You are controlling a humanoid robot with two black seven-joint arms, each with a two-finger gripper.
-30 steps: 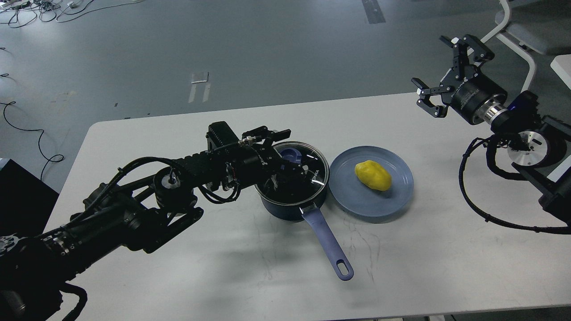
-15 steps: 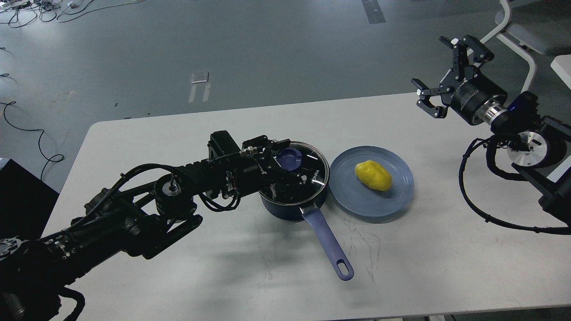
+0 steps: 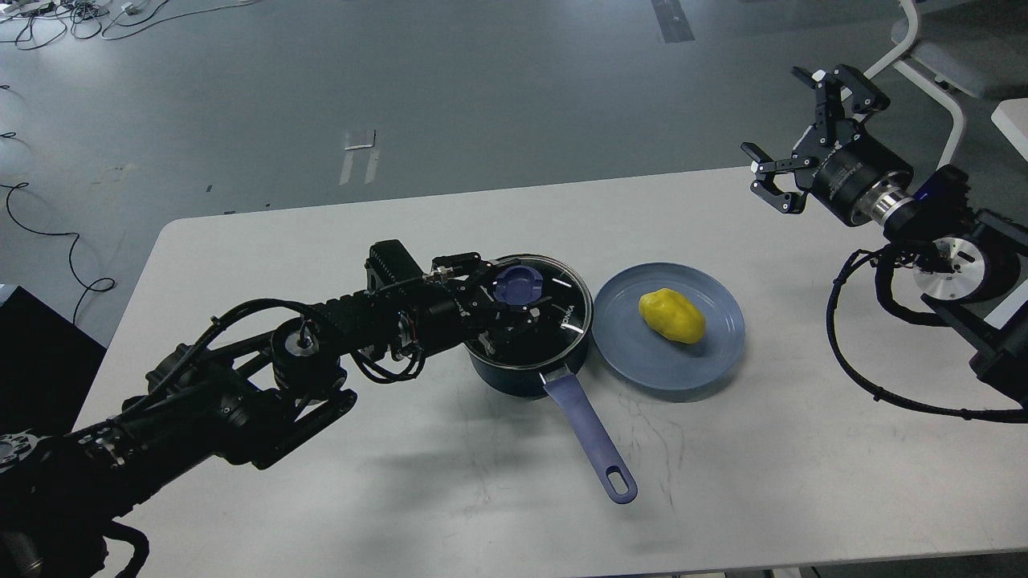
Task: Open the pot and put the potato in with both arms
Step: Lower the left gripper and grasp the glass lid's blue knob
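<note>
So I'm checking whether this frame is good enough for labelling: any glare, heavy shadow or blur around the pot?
Head view: sharp throughout, no motion blur. The glass lid shows small white glints and reflections, so the left gripper over it reads dark and indistinct. Soft shadows fall on the table beneath the left arm. The potato and plate are evenly lit.

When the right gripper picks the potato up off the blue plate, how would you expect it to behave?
The potato is a rounded oval with no flat side showing, so it would probably roll on the shallow plate if nudged off-centre. Its surface looks smooth and a little glossy, so it may slip between the fingers. It shows no sag, so likely rigid.
</note>
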